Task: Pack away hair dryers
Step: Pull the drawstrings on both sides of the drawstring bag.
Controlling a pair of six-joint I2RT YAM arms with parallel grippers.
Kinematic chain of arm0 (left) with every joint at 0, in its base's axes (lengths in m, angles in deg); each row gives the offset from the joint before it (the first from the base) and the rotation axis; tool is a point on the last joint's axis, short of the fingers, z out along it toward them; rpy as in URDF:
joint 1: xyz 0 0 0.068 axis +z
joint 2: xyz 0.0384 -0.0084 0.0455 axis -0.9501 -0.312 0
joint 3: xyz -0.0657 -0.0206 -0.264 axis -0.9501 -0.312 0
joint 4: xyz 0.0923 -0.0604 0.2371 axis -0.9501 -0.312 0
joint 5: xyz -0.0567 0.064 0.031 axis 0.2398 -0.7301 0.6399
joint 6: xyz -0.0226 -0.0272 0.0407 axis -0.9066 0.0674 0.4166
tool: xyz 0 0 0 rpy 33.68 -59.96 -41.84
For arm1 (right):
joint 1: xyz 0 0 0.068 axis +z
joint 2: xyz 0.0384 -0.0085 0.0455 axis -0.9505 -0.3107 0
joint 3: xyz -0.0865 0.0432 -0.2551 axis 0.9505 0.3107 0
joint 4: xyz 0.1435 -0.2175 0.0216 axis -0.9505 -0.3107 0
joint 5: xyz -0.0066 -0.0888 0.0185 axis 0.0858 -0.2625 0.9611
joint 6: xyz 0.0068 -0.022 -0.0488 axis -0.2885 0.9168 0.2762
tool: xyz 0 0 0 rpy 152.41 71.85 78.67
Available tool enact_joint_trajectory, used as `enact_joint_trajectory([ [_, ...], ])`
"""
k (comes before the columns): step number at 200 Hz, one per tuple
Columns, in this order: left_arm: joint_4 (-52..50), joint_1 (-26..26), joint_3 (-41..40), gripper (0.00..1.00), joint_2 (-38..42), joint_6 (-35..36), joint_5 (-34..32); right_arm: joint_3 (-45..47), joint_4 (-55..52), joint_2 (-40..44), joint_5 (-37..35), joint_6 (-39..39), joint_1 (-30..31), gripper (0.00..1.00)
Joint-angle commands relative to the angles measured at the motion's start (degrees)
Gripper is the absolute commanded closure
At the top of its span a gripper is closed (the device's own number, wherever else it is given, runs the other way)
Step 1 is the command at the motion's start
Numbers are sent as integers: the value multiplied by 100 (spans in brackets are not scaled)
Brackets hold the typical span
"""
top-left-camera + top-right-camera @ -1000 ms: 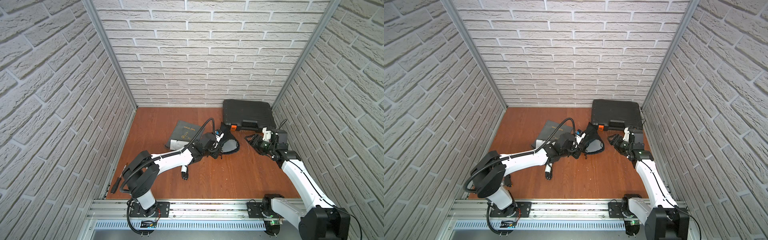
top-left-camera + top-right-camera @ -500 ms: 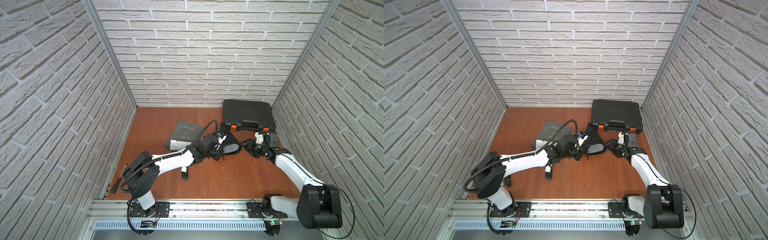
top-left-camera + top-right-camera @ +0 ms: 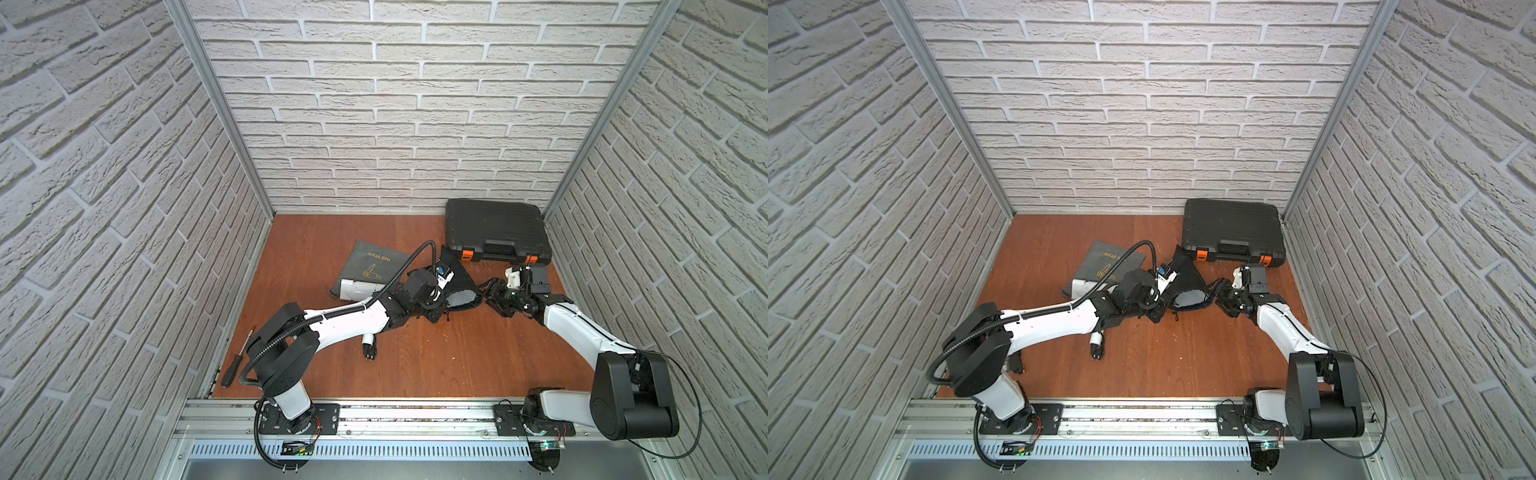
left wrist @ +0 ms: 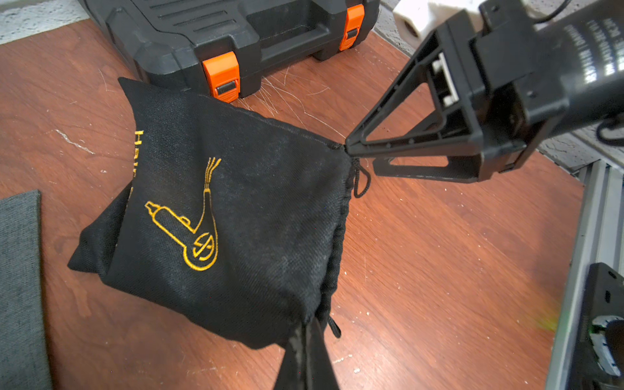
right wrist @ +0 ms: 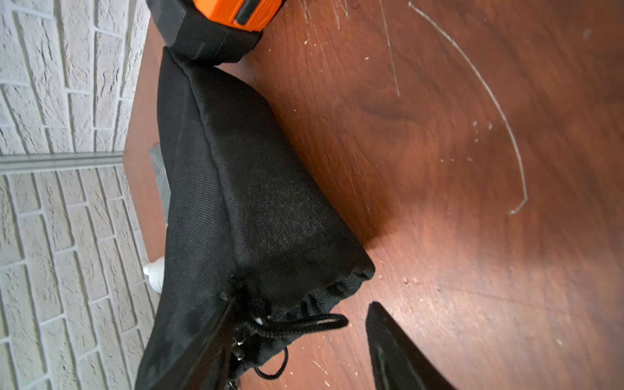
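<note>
**BAG MOUTH HANDLING: FAULT CONDITIONS**

**Current state.** The left gripper (image 4: 309, 341) is clamped on the rim of the black bag (image 4: 236, 202). The right gripper (image 4: 360, 156) stands with its jaws apart at the opposite corner of the mouth. One tip touches the seam where the drawstring (image 4: 362, 184) exits, and nothing is clamped between the jaws.

The white hair dryer (image 3: 357, 289) lies at the mouth of the grey bag (image 3: 374, 262) with its barrel end showing. Whether it sits inside that bag or under it cannot be told. The dark hair dryer is not visible in any view. The black bag hangs slack, so the dryer is probably not inside, but this is unconfirmed.

**Likely faults.**
1. Cord-only grip. If the right jaws close on the drawstring alone, any pull cinches the mouth instead of spreading it.
2. Missed grip. The tip sits at the very edge of the fabric, so the thin rim may slip out as the jaws close.
3. Lost left grip. If the arms pull apart too hard, the rim can strip out of the left jaws.
4. Snagging. The bag's far corner lies against the hard case (image 3: 494, 232), and dragging may catch on its latch.
5. Contact between grippers, because both work at the same small mouth.
</note>
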Motion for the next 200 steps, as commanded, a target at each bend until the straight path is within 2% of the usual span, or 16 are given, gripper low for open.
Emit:
enact_joint_trajectory([
  [1,195,-70,127,100,-31,75,-38,206,386,149,-13,-677,-43,35],
  [50,123,-268,357,100,-166,260,-281,750,852,657,23,-2174,-282,30],
  [89,141,-420,522,100,-328,371,-326,1003,754,1087,-160,-2923,-456,27],
  [145,128,-641,653,100,-454,532,-381,1179,1307,1043,-326,-3770,-465,25],
  [177,138,-715,714,100,-497,560,-402,1199,1341,1116,-409,-3924,-459,27],
  [200,149,-745,755,100,-537,558,-428,1225,1496,1130,-209,-4135,-397,28],
])
